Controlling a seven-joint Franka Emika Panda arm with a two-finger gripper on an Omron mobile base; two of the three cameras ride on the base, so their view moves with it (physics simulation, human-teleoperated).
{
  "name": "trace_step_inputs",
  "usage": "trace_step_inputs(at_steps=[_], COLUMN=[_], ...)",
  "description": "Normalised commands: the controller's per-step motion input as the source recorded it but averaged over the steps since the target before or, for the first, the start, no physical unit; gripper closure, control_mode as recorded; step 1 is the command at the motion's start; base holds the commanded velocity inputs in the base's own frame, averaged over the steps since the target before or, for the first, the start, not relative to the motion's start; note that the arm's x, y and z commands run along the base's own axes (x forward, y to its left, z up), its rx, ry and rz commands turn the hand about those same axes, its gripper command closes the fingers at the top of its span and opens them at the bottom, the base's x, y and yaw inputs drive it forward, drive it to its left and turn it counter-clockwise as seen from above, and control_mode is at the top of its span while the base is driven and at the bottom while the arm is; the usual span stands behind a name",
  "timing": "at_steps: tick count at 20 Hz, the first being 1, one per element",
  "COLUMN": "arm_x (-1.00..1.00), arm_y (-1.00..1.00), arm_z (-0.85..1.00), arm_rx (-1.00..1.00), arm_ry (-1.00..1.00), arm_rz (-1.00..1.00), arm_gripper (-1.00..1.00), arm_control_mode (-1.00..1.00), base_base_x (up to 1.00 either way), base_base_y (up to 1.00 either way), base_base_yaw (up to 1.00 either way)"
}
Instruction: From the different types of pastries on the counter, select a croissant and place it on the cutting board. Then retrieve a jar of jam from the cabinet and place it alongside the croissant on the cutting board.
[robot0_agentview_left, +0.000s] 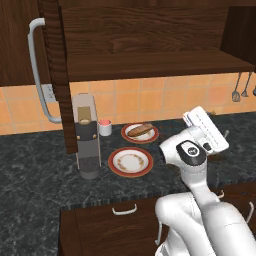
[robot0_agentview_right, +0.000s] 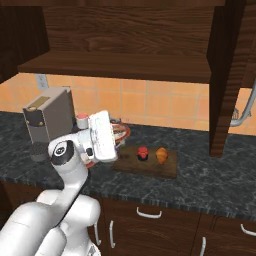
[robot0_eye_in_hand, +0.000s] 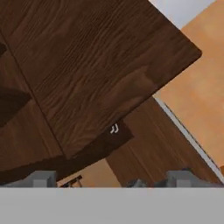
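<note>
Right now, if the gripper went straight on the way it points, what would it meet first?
Most likely the dark wood cabinet: the hand view looks up at its underside and open door. The gripper has nothing nearer in line, though the depth is hard to judge.

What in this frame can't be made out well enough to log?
- Cutting board: in the left base view the arm hides it, so the jam jar and croissant are judged from the right base view alone.
- Gripper: its tips are cut off by the bottom of the hand view; open or shut is unclear.
- Jar label: too small to read.
</note>
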Motion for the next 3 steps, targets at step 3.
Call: trace_step_inputs(at_steps=[3], arm_x=[-1.0], arm_y=[0.5], arm_z=[0.18], arm_rx=[-0.11], arm_ry=[-0.64], arm_rz=[0.0], arm_gripper=[-1.0], arm_control_mode=[-1.0], base_base_x=[0.0], base_base_y=[0.0], base_base_yaw=[0.0])
